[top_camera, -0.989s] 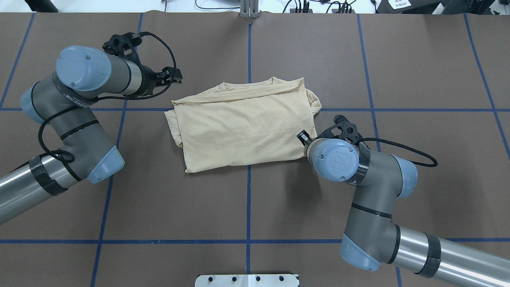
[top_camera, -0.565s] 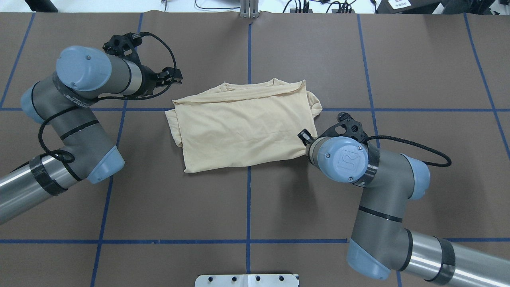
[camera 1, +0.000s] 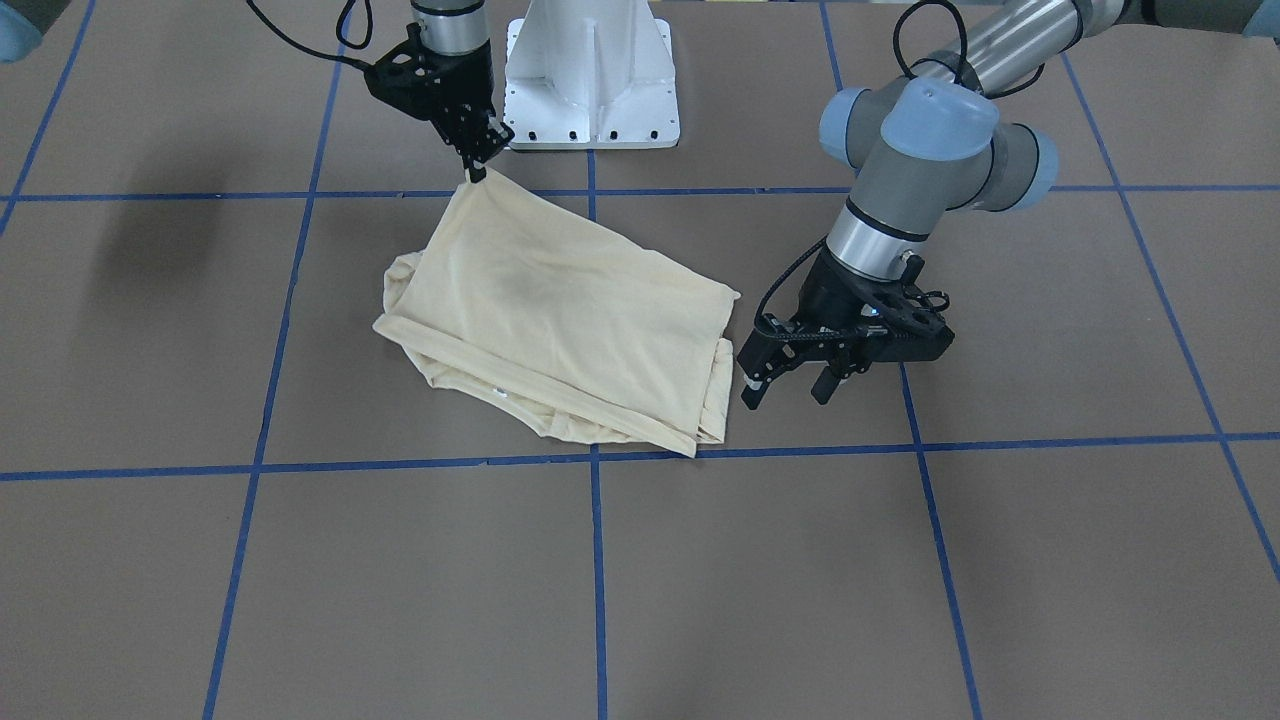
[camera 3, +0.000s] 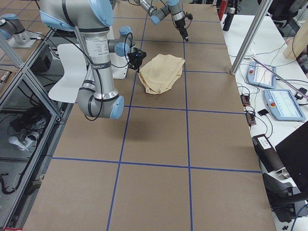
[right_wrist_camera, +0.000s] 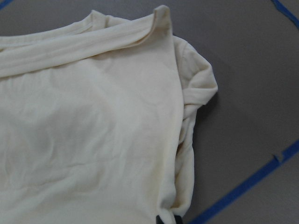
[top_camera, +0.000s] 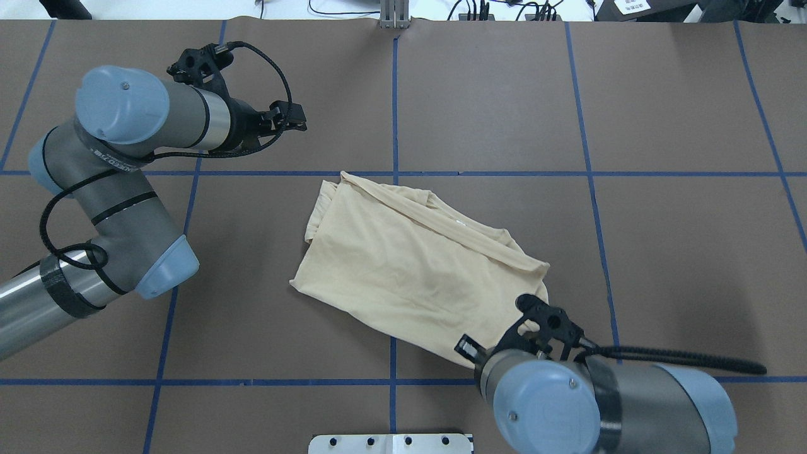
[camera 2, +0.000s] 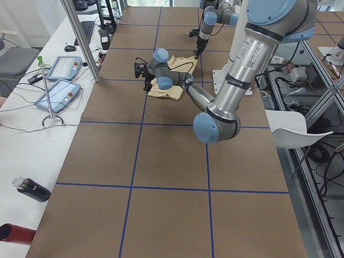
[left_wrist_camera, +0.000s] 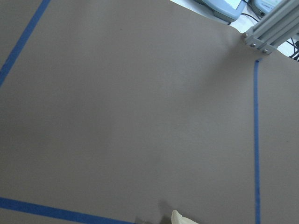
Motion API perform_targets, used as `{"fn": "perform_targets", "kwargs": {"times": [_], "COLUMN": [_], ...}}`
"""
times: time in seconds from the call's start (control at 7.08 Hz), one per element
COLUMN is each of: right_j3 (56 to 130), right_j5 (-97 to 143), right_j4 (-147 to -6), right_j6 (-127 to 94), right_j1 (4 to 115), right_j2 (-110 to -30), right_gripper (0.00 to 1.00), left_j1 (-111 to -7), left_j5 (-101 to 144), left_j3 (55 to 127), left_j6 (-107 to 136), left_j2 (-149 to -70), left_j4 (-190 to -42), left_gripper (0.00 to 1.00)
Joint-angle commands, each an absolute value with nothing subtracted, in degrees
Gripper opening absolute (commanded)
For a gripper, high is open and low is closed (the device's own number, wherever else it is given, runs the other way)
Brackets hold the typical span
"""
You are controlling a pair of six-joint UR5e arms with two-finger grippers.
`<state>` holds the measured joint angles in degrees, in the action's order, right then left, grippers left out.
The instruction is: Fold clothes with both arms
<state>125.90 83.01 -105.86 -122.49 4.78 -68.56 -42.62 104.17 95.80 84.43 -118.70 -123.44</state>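
The pale cream-yellow shirt (camera 1: 560, 320) lies folded and askew on the brown table, its print hidden; a small white neck tag (top_camera: 455, 222) shows at the collar. My right gripper (camera 1: 474, 170) is shut on one corner of the shirt (top_camera: 410, 265), lifting it slightly close to the robot base. The right wrist view shows the shirt (right_wrist_camera: 93, 130) filling the left part of the frame. My left gripper (camera 1: 787, 385) is open and empty, hovering just beside the shirt's opposite edge. In the overhead view it (top_camera: 296, 123) sits beyond the shirt's far left corner.
The white pedestal base (camera 1: 592, 80) stands just behind the right gripper. Blue tape lines (top_camera: 394, 101) grid the brown paper table. An aluminium post (top_camera: 394, 16) stands at the far edge. Teach pendants (camera 3: 279, 103) and cables lie on the side bench.
My right gripper pulled its shirt corner toward the robot base, dragging and turning the shirt diagonal. My left gripper moved slightly up and stayed open.
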Motion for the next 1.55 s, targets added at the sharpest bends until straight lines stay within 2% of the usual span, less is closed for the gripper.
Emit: {"fn": "perform_targets", "kwargs": {"times": [0.0,0.28,0.42,0.71,1.13,1.41], "right_j3": [128.23,131.55,131.49,129.21,117.81,116.55], "right_j5": [80.09,80.33,80.59,80.51,86.19,91.55], "right_j4": [-110.39,-109.69,-109.51,-107.68,-88.72,-88.59], "right_j6": [-122.69,-121.73,-119.21,-111.04,-103.83,-93.75], "right_j1": [-1.57,-0.89,1.99,10.76,23.08,29.24], "right_j2": [-71.08,-75.48,-74.45,-70.50,-69.52,-69.43], "right_gripper": [0.99,1.00,1.00,1.00,1.00,1.00], "left_j1": [-42.10,-41.49,-39.05,-33.08,-31.20,-28.75], "left_j5": [111.06,111.10,111.27,110.57,110.48,105.94], "left_j3": [99.40,105.69,108.17,115.97,116.19,116.28], "left_j6": [86.74,91.81,92.11,94.90,96.68,97.46], "left_j2": [-118.91,-117.00,-114.89,-111.82,-110.66,-109.07], "left_j4": [-123.49,-122.87,-122.78,-111.42,-109.07,-109.16], "left_gripper": [1.00,0.99,0.98,0.99,0.99,0.99]}}
